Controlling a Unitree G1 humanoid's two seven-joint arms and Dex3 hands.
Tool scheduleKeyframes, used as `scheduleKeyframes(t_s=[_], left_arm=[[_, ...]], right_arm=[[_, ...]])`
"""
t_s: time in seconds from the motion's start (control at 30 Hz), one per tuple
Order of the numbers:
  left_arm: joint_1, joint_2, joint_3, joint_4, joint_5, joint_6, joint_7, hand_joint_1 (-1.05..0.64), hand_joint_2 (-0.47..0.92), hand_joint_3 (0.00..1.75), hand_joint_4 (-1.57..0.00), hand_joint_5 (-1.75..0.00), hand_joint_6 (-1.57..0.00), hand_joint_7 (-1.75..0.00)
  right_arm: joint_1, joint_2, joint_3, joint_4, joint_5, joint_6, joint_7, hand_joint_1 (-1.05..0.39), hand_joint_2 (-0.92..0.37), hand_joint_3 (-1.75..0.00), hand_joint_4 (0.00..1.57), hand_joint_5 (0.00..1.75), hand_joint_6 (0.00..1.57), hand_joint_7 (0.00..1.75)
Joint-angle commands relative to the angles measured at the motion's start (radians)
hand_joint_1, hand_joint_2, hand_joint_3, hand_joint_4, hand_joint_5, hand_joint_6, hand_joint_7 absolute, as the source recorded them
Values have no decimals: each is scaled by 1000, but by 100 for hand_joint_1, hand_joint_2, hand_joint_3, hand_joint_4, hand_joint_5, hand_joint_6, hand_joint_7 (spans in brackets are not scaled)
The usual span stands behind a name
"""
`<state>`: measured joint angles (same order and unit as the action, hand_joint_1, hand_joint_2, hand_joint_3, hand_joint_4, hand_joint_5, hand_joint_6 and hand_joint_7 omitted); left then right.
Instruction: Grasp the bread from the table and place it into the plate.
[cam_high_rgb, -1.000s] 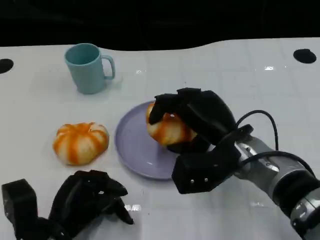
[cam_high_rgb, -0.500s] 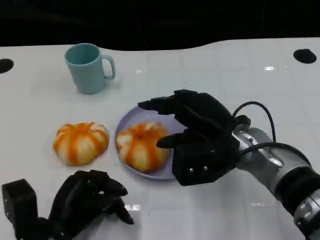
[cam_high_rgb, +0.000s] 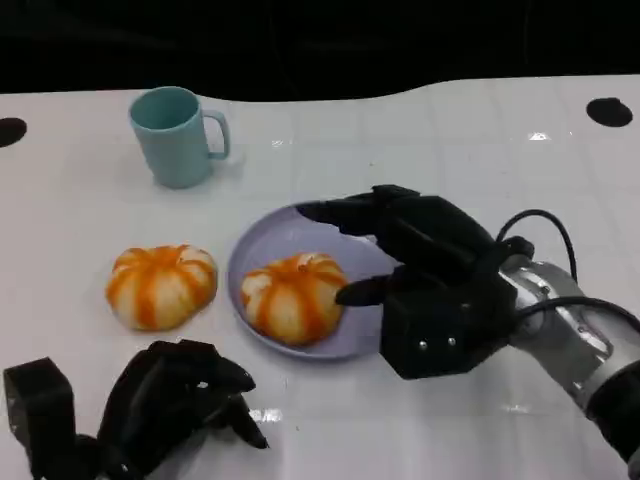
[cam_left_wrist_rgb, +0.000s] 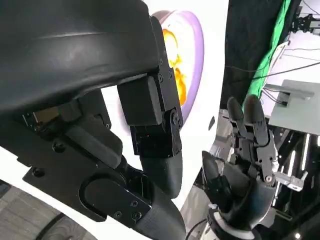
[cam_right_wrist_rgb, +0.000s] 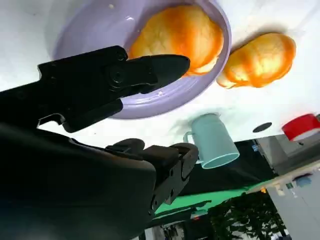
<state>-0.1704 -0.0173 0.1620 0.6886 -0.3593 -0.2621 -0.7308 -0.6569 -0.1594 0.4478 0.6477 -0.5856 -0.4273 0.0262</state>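
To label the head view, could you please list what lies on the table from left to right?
Bread on the table → teal mug → bread on the purple plate → right robot hand.

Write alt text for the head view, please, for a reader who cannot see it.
An orange-striped bread roll lies on a purple plate, with the robot's open right hand just beside it. A second roll, a teal mug and the left hand are on the white table.
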Motion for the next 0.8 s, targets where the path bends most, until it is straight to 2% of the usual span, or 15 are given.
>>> scheduleKeyframes(t_s=[0.03,0.23,0.33,0.57,0.63,0.67,0.73,0.8], left_arm=[[-4,15,7,7,-4,-4,-5,-105,71,0,-157,-59,-157,-19],[-7,11,8,7,-5,0,2,-105,71,0,-157,-60,-157,-20],[-10,11,8,10,-4,0,2,-105,71,0,-157,-60,-157,-20],[-14,11,7,16,0,-8,2,-105,71,0,-157,-59,-157,-20],[-14,11,6,15,2,-9,4,-105,71,0,-157,-59,-157,-20],[-15,11,6,15,2,-7,5,-105,71,0,-157,-59,-157,-20],[-16,11,6,15,0,-3,5,-105,71,0,-157,-59,-157,-20],[-16,11,6,15,-2,-1,2,-105,71,0,-157,-59,-157,-20]], right_arm=[[68,-53,-39,-90,20,-21,-20,-70,-92,-14,13,43,33,3],[144,-96,-70,-188,13,-39,-42,-63,-92,-5,17,51,39,5],[213,-121,-102,-255,32,-62,-61,-54,-92,-3,21,54,44,6],[325,-160,-149,-328,21,-148,-143,-33,-92,-2,45,67,64,14],[359,-161,-166,-339,29,-177,-175,-23,-90,-1,58,79,77,19],[376,-161,-173,-346,30,-188,-191,-18,-90,-1,64,94,84,23],[404,-161,-186,-359,24,-202,-214,-13,-90,-1,68,113,90,31],[436,-168,-198,-375,21,-214,-229,-10,-91,-3,73,133,95,45]])
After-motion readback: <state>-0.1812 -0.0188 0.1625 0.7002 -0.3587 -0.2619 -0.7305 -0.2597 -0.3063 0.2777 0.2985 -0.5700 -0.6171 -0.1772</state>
